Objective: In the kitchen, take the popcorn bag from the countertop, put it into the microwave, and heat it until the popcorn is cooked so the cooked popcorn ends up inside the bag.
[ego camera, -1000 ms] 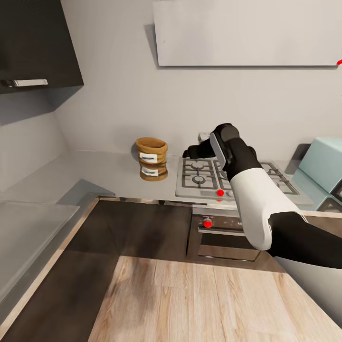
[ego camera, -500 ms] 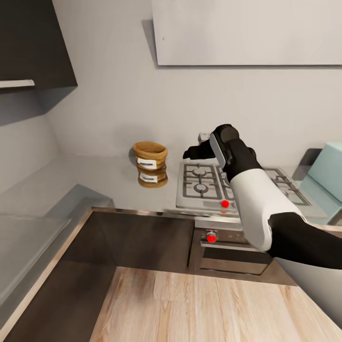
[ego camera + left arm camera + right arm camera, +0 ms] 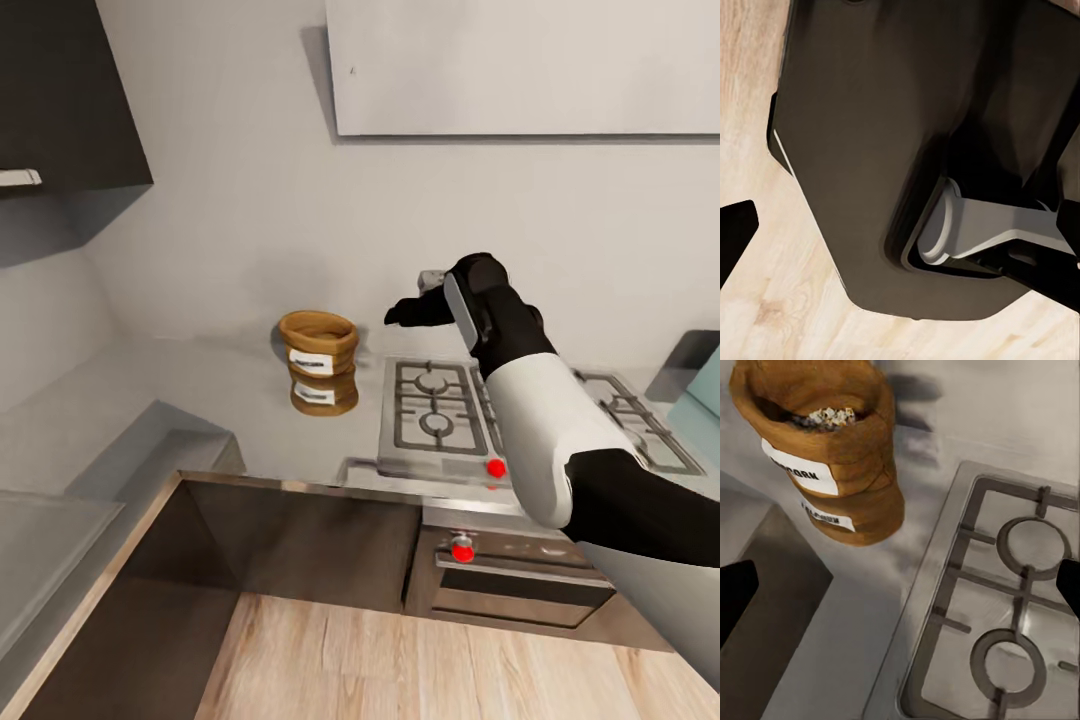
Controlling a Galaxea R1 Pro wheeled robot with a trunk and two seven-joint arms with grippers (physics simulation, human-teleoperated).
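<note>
Head view: I see the popcorn bag standing upright on the grey table, left of centre in the frame, with its mirror image showing in the glossy surface just below it. The gas hob sits right of the bag, set apart from it by a strip of bare table. My right arm reaches in from the lower right, over the hob. The right gripper hangs at centre frame, above the hob's rear left corner, to the right of the bag and apart from it. I cannot tell from this angle how wide its jaws are. A pale blue corner of the microwave shows at the right edge. The dark oven with a red knob sits below the hob. The white hood fills the upper right, and a dark wall cabinet occupies the upper left.

Left wrist view: I see a large dark body with a grey cylindrical part, over the light wooden floor. A dark fingertip shows at the left edge. The second one is hard to make out, so I cannot tell the width of the left jaws.

Right wrist view: the bag is in the upper left of the frame, with its mouth open and the pale popcorn visible inside. The hob grates fill the right side. The two dark fingertips sit at opposite frame edges, so the jaws are wide and hold nothing.
</note>
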